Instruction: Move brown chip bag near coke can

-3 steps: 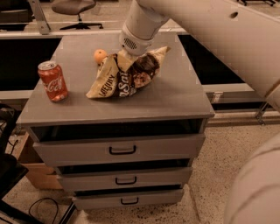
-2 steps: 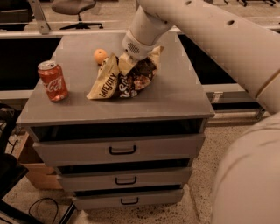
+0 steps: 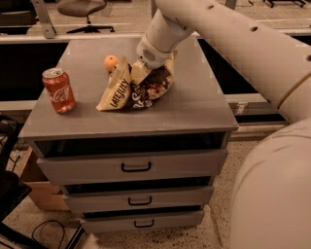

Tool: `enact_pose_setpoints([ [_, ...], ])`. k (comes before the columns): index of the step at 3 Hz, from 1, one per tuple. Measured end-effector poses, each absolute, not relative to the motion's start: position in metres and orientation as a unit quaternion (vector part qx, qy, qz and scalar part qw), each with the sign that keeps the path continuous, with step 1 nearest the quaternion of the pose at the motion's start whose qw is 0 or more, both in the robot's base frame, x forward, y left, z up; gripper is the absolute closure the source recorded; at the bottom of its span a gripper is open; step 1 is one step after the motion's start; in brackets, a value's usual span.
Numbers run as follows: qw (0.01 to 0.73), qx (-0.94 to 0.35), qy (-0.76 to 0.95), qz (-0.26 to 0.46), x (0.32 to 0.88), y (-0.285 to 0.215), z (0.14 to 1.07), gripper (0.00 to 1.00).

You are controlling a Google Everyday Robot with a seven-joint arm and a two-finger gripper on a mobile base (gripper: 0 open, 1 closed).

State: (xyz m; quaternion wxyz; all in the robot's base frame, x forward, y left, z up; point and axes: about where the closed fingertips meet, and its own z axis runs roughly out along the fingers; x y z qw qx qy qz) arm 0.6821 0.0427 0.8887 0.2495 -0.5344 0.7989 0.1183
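The brown chip bag (image 3: 127,90), glossy tan and dark brown with "LATE JULY" lettering, lies crumpled on the middle of the grey cabinet top (image 3: 194,107). The coke can (image 3: 59,90), red with white script and a silver top, stands upright near the left edge, a short gap left of the bag. My gripper (image 3: 139,73) comes down from the upper right and sits on the bag's top middle, touching it. The wrist and the bag's folds hide its tips.
A small orange fruit (image 3: 111,62) sits just behind the bag's left end. The cabinet has three drawers (image 3: 136,167) below its top. My white arm (image 3: 233,39) crosses the right side. An office chair (image 3: 80,8) stands behind.
The arm has swung and tilted more from the right while the gripper stays on the bag. The bag and the can have hardly moved.
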Motion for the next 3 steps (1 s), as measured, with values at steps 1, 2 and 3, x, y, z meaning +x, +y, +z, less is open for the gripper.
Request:
enact_pose_setpoints([
  [1,0.249,-0.534,0.799,0.118,0.6821,0.0426,0.8932,0.82],
  [2,0.248,-0.535,0.799,0.119,0.682,0.0437,0.8922,0.6],
  [3,0.248,-0.535,0.799,0.119,0.682,0.0437,0.8931,0.37],
])
